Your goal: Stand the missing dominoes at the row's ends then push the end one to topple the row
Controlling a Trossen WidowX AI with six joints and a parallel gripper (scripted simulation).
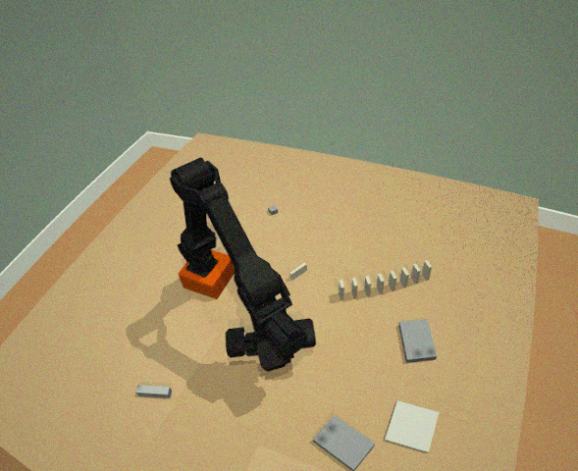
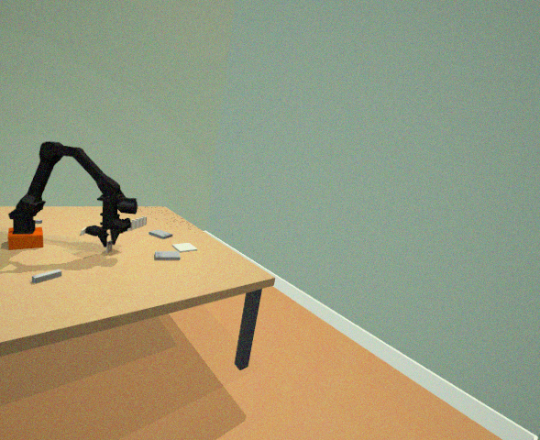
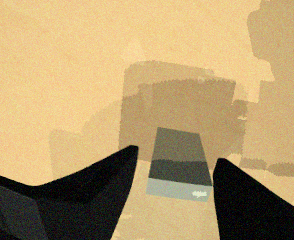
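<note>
My gripper (image 2: 109, 243) (image 3: 177, 154) points down, partly closed but still open, with its fingertips on either side of a domino (image 2: 109, 247) (image 3: 179, 190). The domino stands upright on the table; in the wrist view a gap shows at its left and hardly any at its right. The arm hides both in the top view. The row of several standing dominoes (image 1: 380, 284) (image 2: 138, 222) is upright and evenly spaced, away from the gripper. Another pale domino (image 1: 297, 271) lies flat between the arm and the row's near end.
A grey bar (image 1: 152, 391) (image 2: 47, 276) lies at the near left. Two grey slabs (image 1: 417, 339) (image 1: 344, 443) and a white square (image 1: 411, 426) (image 2: 184, 247) lie to the right and front. A small grey block (image 1: 272, 209) lies behind the arm's orange base (image 1: 205, 280) (image 2: 25, 238).
</note>
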